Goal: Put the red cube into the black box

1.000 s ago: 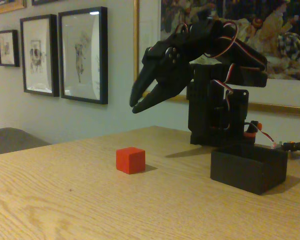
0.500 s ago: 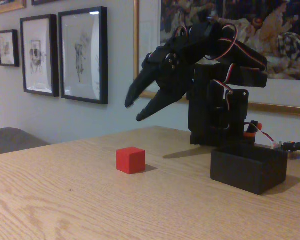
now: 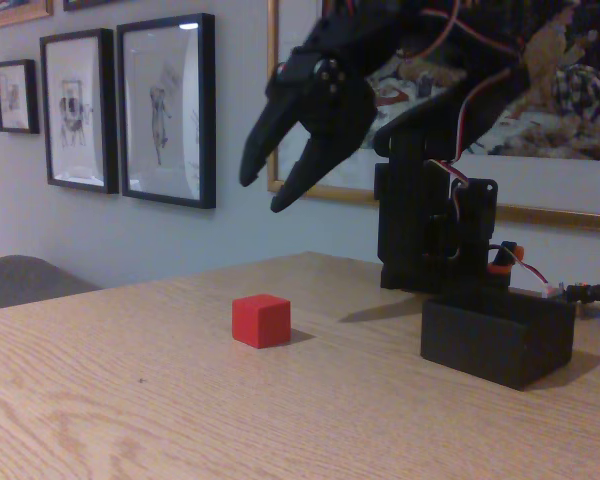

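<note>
Matte red cube [image 3: 261,320], matte black box [image 3: 497,340], grained wood table [image 3: 180,420]

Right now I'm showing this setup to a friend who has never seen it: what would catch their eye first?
Probably the red cube, a bright spot alone on the pale wooden table, left of the black box in the fixed view. Next, the black arm's hand, raised high above the cube with its two fingers spread open and pointing down. Framed pictures hang on the wall behind.
</note>
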`<state>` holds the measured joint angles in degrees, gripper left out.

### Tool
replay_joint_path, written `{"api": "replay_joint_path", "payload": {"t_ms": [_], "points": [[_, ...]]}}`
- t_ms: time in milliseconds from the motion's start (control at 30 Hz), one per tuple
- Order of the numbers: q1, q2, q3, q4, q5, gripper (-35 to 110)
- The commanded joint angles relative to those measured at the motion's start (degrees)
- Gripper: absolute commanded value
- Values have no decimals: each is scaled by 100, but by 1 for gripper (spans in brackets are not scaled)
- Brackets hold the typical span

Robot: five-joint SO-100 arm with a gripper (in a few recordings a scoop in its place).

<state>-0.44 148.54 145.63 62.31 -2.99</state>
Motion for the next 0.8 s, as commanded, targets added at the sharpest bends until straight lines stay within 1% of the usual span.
{"api": "replay_joint_path", "payload": {"t_ms": [0, 167, 433, 767], "points": [[202, -1230, -598, -44, -220, 20], [360, -2162, -668, -272, -290, 24], [545, -2689, -554, -589, -352, 25], [510, -3665, -501, -1301, -439, 25]]}}
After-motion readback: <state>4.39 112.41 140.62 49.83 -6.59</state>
